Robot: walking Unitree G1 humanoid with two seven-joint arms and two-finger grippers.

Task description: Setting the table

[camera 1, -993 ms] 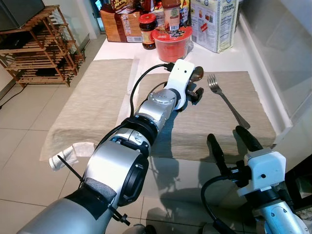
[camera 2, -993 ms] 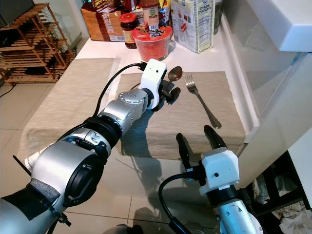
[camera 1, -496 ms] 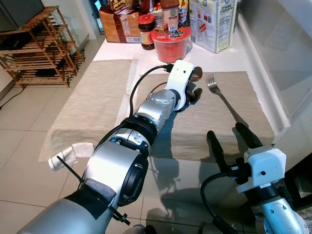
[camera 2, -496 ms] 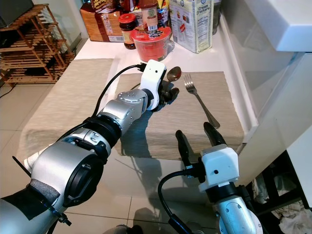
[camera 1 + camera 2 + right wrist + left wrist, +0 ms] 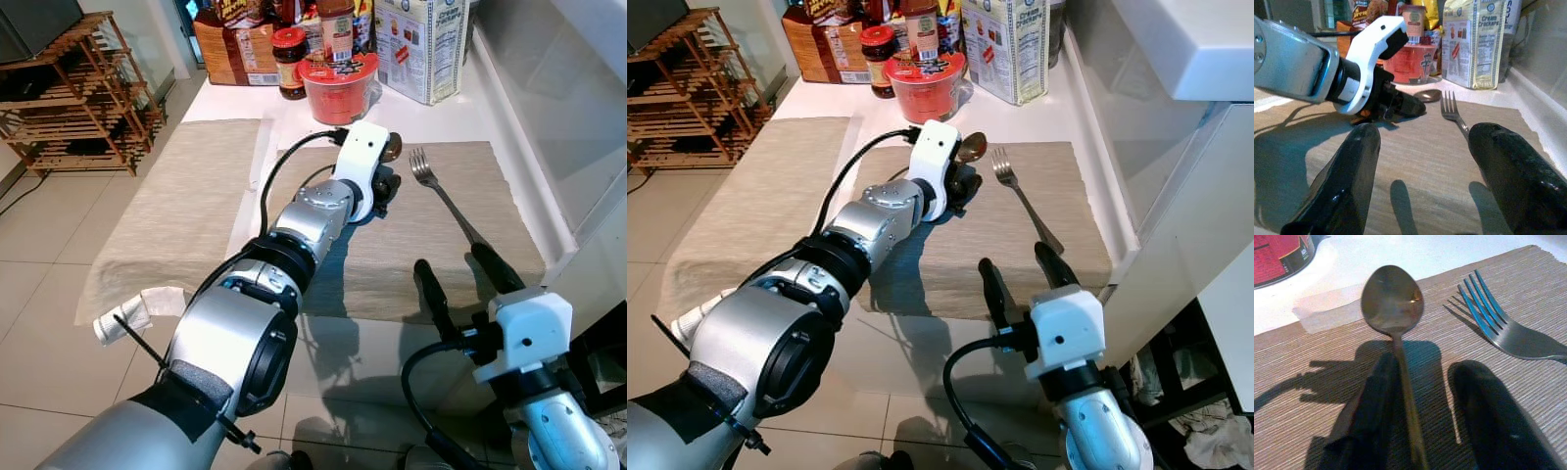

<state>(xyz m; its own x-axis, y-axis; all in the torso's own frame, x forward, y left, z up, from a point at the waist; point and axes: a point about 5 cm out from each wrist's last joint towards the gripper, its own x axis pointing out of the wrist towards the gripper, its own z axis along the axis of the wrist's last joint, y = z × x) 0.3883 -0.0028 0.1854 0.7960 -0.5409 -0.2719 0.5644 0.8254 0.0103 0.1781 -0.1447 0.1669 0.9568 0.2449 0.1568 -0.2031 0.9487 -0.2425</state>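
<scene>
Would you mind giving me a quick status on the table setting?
Left gripper on the placemat, fingers open around the spoon handle. Right gripper open, hovering at the mat's near edge. Fork lies beside the spoon, apart.

Both eye views look down and forward from the head, past the two arms. The left wrist view sits close, facing along the left gripper [image 5: 1425,421] at the spoon [image 5: 1393,303] and fork [image 5: 1508,328]. The right wrist view sits farther back, low, sharing that fork beyond the right gripper [image 5: 1430,181].
</scene>
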